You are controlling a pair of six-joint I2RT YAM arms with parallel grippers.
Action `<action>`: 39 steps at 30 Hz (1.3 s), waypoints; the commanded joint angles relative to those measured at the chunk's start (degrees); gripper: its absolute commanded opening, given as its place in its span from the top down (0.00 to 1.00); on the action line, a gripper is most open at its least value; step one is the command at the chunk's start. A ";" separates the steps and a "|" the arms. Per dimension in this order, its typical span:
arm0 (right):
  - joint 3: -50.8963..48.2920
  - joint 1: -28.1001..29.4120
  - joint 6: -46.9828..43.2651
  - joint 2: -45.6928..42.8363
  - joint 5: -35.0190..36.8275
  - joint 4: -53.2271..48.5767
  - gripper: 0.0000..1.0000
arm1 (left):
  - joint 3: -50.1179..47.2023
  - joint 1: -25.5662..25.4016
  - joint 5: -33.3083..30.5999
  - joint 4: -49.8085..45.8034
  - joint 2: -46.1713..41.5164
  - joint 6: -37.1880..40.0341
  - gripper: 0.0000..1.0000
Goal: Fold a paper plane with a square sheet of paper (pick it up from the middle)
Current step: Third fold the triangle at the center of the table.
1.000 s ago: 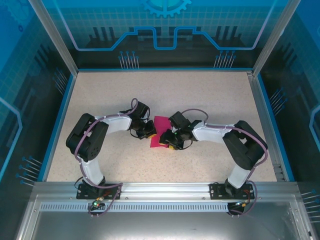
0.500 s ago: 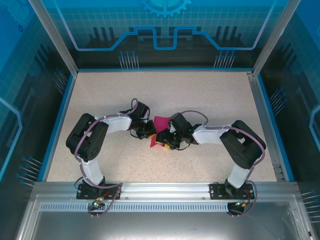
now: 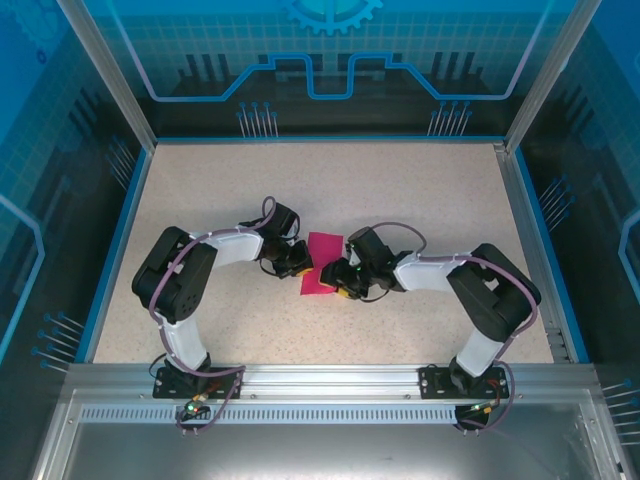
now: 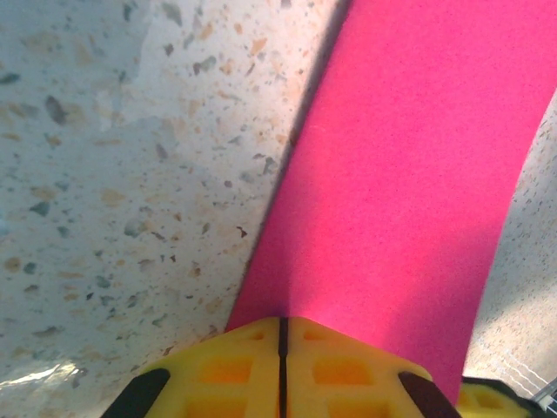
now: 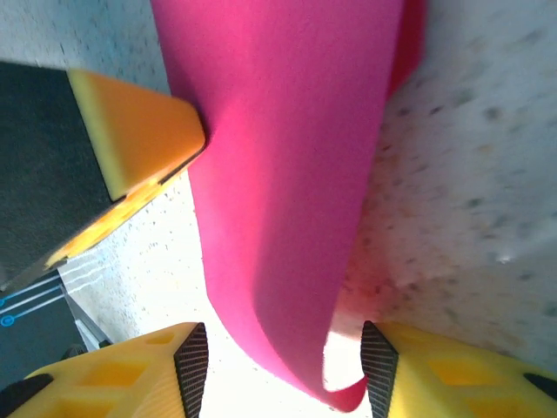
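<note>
The pink paper (image 3: 320, 265) is folded into a narrow strip and sits right between the two grippers. The left gripper (image 4: 282, 326) is pinched tight on one long edge, and the strip runs flat away from its fingertips. The right gripper (image 5: 283, 348) is spread fairly wide, straddling a curled-up fold edge. There's loads of bare speckled table (image 3: 400, 190) beyond both grippers, and the walls are well apart from them.
</note>
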 commanded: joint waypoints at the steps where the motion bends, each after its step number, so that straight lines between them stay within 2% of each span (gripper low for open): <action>1: -0.15 -1.01 -1.98 -1.82 0.33 0.06 0.49 | -1.82 -0.06 -2.59 -3.58 1.99 -0.15 0.91; 8: -0.59 -0.45 0.49 -0.71 -2.68 2.86 0.56 | -1.43 -0.12 -2.65 -3.91 2.12 -0.21 0.91; 14: -1.99 0.39 3.19 -1.54 -1.59 2.24 0.64 | -1.25 -0.06 -2.65 -4.01 2.00 -0.25 0.91; 23: -3.54 0.04 5.48 -5.75 1.10 -1.87 0.87 | -1.66 -0.12 -2.34 -4.17 -0.07 0.08 0.91; 27: -3.50 -0.48 5.05 -7.35 1.33 -4.76 1.00 | -2.60 -0.12 0.89 -0.71 -2.58 0.12 0.90; 30: -2.52 -0.93 3.53 -7.12 -0.31 -7.86 1.00 | -3.43 -0.05 5.06 3.77 -5.41 -0.30 0.86; 32: -0.46 -1.11 0.58 -6.77 -1.27 -13.32 1.00 | -3.70 -0.12 7.22 6.44 -7.51 -0.40 0.82; 39: 2.68 -2.11 -6.82 -7.21 -3.52 -25.68 1.00 | -3.21 -0.10 8.40 7.68 -8.74 0.74 0.78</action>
